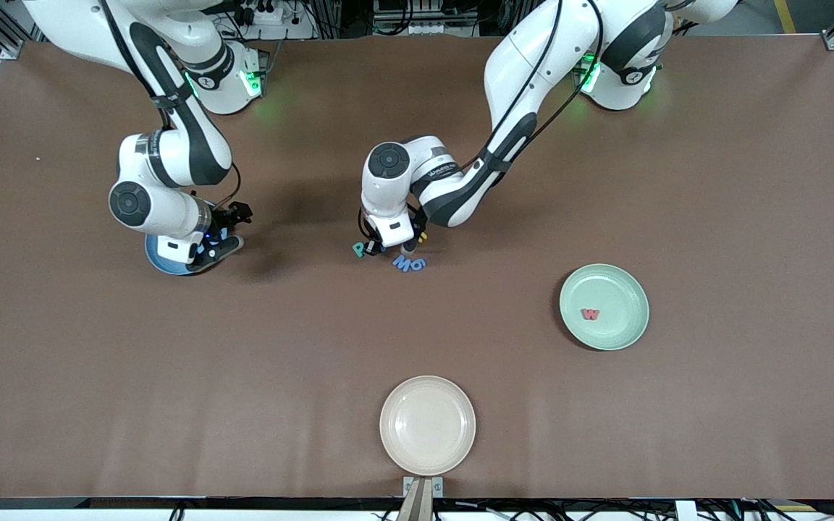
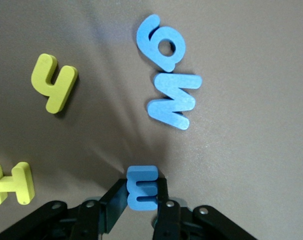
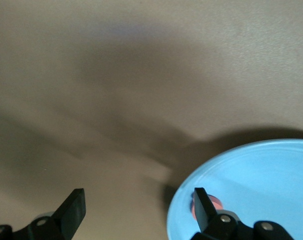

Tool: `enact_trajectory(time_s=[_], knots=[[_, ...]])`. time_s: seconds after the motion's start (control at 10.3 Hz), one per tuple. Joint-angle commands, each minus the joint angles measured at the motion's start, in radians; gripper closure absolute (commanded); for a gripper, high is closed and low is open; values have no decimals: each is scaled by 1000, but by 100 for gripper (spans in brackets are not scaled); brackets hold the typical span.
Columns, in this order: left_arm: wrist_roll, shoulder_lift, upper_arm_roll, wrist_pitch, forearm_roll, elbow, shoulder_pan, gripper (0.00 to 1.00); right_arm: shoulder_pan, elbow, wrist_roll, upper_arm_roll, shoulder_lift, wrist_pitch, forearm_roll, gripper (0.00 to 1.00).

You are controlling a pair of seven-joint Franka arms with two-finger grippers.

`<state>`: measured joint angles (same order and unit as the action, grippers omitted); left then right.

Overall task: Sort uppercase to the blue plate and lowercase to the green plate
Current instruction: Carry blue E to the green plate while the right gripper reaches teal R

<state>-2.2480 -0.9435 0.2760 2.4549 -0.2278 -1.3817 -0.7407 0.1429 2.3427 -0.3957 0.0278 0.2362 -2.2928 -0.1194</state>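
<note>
Two arms | left end effector (image 2: 141, 200) pinching blue m (image 2: 142, 187) | right end effector (image 3: 139, 207) spread – over blue plate (image 3: 271, 170), perhaps red Q (image 3: 214, 206) inside

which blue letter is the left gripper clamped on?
The small blue lowercase m, pinched between the left gripper fingers. The bigger blue M and the rounded blue letter lie free on the table.

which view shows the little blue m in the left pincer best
The left wrist view: the small blue m sits clamped between the left pincer fingers, close up over the table. In the front view the arm's wrist hides it. The right wrist view shows only the blue plate with a red piece in it under the open right pincer.
</note>
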Motion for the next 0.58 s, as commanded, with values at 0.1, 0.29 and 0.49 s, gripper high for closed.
enact_trajectory(time_s=[0.1,0.29,0.49], knots=[[-15,35,-38,-86,5,-13,-5,100,3,12,162,84,-38,24,-13,5],[17,90,-52,-178,4,-16,62,100,3,12,266,154,-44,13,-13,5],[82,149,-48,-253,4,-16,151,100,15,16,381,231,-41,-49,-13,5]])
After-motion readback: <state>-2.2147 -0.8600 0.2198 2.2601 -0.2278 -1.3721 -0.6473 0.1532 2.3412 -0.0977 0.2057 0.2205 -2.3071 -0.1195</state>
